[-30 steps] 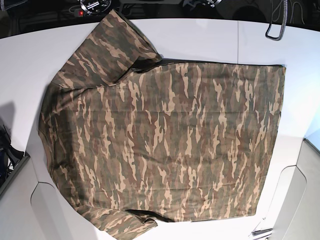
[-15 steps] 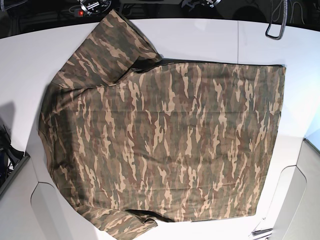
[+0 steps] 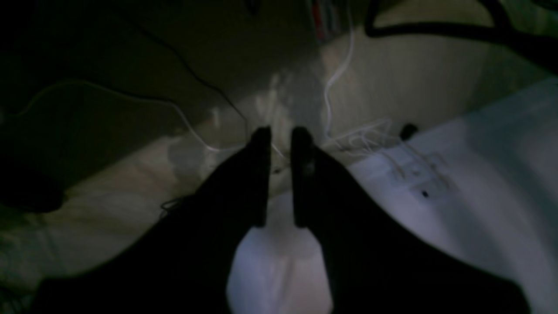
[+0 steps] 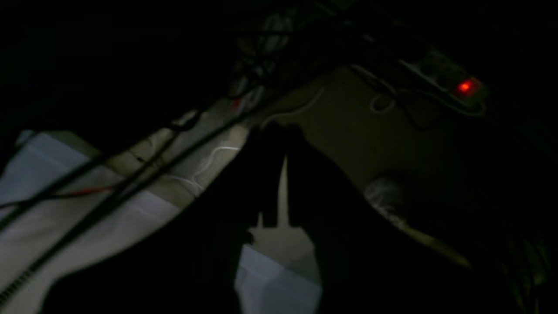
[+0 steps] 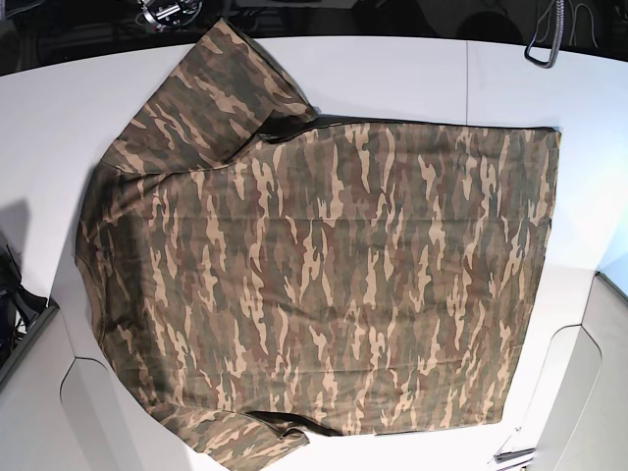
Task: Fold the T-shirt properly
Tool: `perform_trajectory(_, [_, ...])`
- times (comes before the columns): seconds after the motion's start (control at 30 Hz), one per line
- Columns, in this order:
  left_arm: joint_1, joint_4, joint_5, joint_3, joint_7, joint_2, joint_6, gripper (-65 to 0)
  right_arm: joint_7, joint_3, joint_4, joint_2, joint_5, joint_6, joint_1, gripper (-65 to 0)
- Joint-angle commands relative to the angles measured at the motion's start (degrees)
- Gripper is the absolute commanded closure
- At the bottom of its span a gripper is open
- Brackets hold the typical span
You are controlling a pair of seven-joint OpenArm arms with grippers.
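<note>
T-shirt [image 5: 324, 265] flat on white table [image 5: 59, 128], unmoved since earlier frame. Left gripper [image 3: 280, 137] slightly parted, empty; right gripper [image 4: 279, 131] nearly closed, empty.

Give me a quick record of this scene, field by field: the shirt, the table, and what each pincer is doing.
garment: T-shirt, camouflage print, spread flat and unfolded
orientation: collar end toward the base view's left, hem toward its right, sleeves at top and bottom
surface: white table
left pincer: narrow gap between the fingers, holding nothing, off the shirt, over the table edge and floor cables
right pincer: dark view, fingers nearly together, nothing visibly held, off the shirt
fold progress: none visible
</note>
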Motion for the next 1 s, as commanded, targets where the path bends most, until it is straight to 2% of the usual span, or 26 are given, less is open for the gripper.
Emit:
perform_trajectory(0.0, [0.4, 0.2, -0.1, 0.0, -0.3, -0.2, -1.0, -9.5, 0.0, 0.1, 0.8, 0.6, 0.0, 0.6, -0.7, -2.4])
perform_trajectory(0.13, [0.5, 0.2, -0.5, 0.0, -0.3, -0.2, -3.3, -9.5, 0.0, 0.1, 4.8, 1.8, 0.0, 0.5, -3.3, -2.4])
perform_trajectory(0.33, [1.5, 1.2, -1.5, 0.0, -0.3, -0.2, -3.3, -9.4, 0.0, 0.1, 11.9, 2.8, 0.0, 1.0, -8.0, -2.4])
perform_trajectory(0.6, [7.5, 9.8, -2.3, 0.0, -2.3, -3.0, -3.3, -9.4, 0.0, 0.1, 21.0, 5.5, 2.1, 1.6, -13.9, -2.4])
perform_trajectory(0.77, [12.8, 17.5, -6.2, -0.1, -2.5, -5.2, -3.3, -9.4, 0.0, 0.1, 27.1, 7.9, 6.6, 6.6, -18.7, -2.4])
perform_trajectory(0.97, [19.7, 26.9, -8.4, -1.1, -2.4, -7.8, -3.3, -9.4, 0.0, 0.1, 36.6, 11.8, 13.3, 10.3, -26.2, -2.3])
